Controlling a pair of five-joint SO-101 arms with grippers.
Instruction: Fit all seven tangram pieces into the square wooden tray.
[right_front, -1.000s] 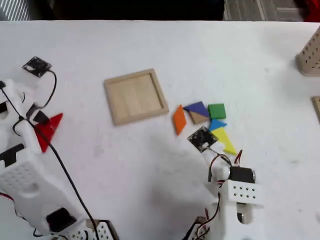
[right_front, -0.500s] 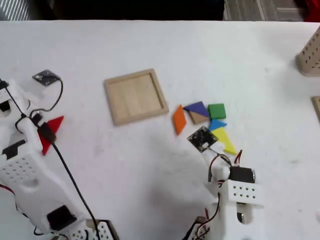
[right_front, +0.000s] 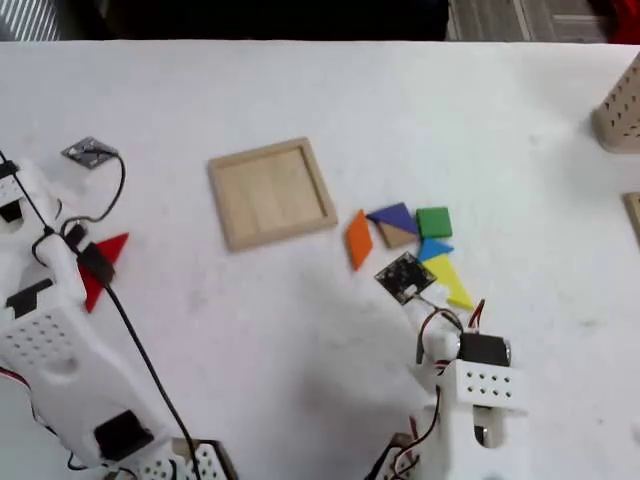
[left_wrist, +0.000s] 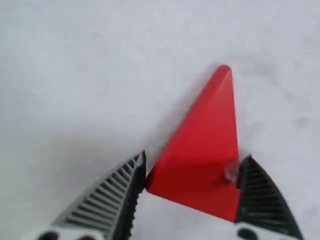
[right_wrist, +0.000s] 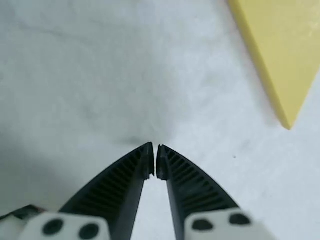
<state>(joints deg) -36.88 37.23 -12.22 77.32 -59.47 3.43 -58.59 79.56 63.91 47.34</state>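
Observation:
The square wooden tray lies empty at mid-table. To its right several pieces cluster: orange parallelogram, purple triangle, tan triangle, green square, blue triangle and yellow triangle. The red triangle lies flat at the far left, partly under the left arm. My left gripper is shut on the red triangle, with one finger against each side of its wide end. My right gripper hovers shut and empty over bare table beside the yellow triangle.
A perforated wooden block stands at the back right, and another wooden edge shows at the right border. Black cables trail over the left arm. The right arm stands near the front edge, below the piece cluster.
The left arm's wrist shifted slightly toward the tray and lower over the red triangle, then held still. The triangle barely moved. The right arm stayed put.

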